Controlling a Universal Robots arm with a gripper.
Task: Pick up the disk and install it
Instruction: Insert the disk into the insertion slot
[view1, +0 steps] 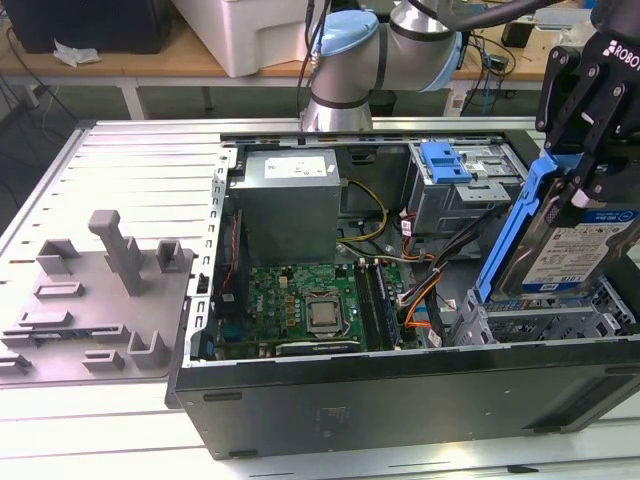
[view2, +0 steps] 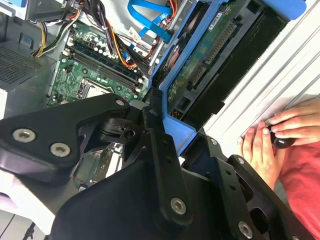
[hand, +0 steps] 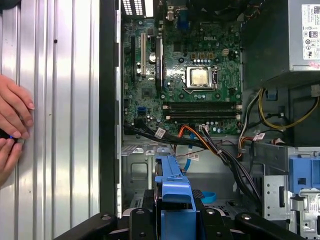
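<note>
black metal pincer (view1: 585, 185) at the end of my arm is clenched on the top edge of the disk (view1: 585, 250), a flat silver-metal hard drive with a white and blue label, framed by a blue plastic carrier. in the second wrist view i see one of the fingers (view2: 157, 145) pressed against the carrier's corner, and the disk's green circuit-board underside faces that camera. from the exterior view the disk hangs tilted on edge, label outward, over the silver metal drive cage (view1: 530, 325) at the exterior view's right end of the open black computer case (view1: 400, 400); whether its lower edge touches the cage i cannot tell. inside the case lie the green motherboard (view1: 300, 295) and the grey power supply box (view1: 288, 200), and a smaller plain blue plastic tab (view1: 445, 160) sits on another bay, apart from the disk. the case rests on a ribbed silver metal table (view1: 130, 170), with a grey moulded fixture (view1: 100, 290) to the exterior view's left. a person's hands (hand: 12, 117) rest on the table beside the case.
</note>
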